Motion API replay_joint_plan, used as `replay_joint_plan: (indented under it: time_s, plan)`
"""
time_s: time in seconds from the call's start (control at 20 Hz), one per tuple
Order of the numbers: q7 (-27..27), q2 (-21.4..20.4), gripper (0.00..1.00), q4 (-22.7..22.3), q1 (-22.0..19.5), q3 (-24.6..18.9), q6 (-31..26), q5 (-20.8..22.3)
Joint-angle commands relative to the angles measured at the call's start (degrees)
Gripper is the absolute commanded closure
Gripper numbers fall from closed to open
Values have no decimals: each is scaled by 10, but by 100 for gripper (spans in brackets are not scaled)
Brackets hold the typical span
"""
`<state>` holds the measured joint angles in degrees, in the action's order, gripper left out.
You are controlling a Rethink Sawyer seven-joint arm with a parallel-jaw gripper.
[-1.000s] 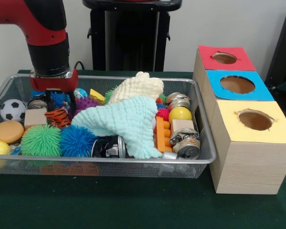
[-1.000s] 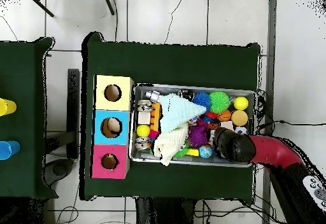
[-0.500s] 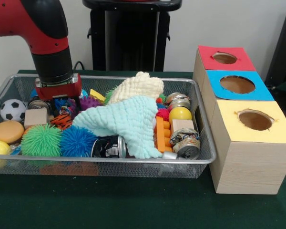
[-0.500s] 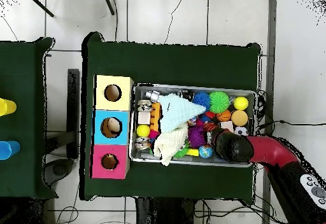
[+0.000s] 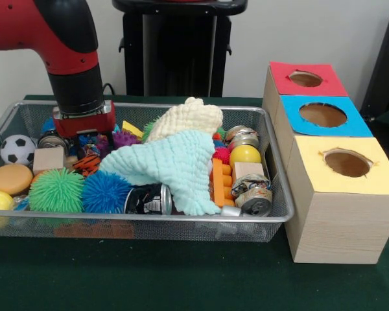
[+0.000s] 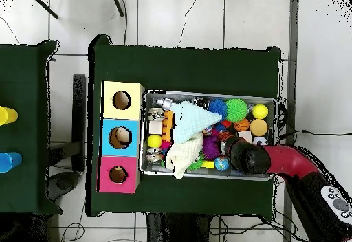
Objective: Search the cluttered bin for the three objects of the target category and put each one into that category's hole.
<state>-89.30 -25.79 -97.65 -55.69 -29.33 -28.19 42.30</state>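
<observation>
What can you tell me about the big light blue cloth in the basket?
The light blue cloth looks soft and bumpy, like a knitted washcloth. It lies crumpled across the middle of the wire basket, draped over toys so they are partly hidden. A cream cloth of the same bumpy kind sits right behind it, touching. Its front corner hangs down beside a dark can and orange blocks. Nothing is holding it.

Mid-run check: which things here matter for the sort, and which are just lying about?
Job:
wire bin
gripper, low among the toys
red-topped box
blue-topped box
yellow-topped box

Lying about, target category not shown:
mint cloth
cream cloth
soccer ball
green spiky ball
</observation>
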Motion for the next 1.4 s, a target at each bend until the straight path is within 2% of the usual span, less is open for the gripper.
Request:
replay_joint_plan:
  time_s: [0.05, 0.35, 0.65, 0.75, 0.8, 1.1, 1.4]
  plan:
    - [26, 20, 0, 3, 40, -12, -11, 16]
    - [25, 17, 0, -2, 33, -13, -28, -6]
    - [-11, -18, 0, -16, 45, 6, -38, -21]
    - [-13, -18, 0, -11, 46, 12, -40, -24]
    - [-17, -18, 100, -10, 48, 17, -38, -26]
    - [-93, -39, 100, -38, 67, 53, 21, -31]
    - [-86, -35, 100, -41, 65, 57, 10, -62]
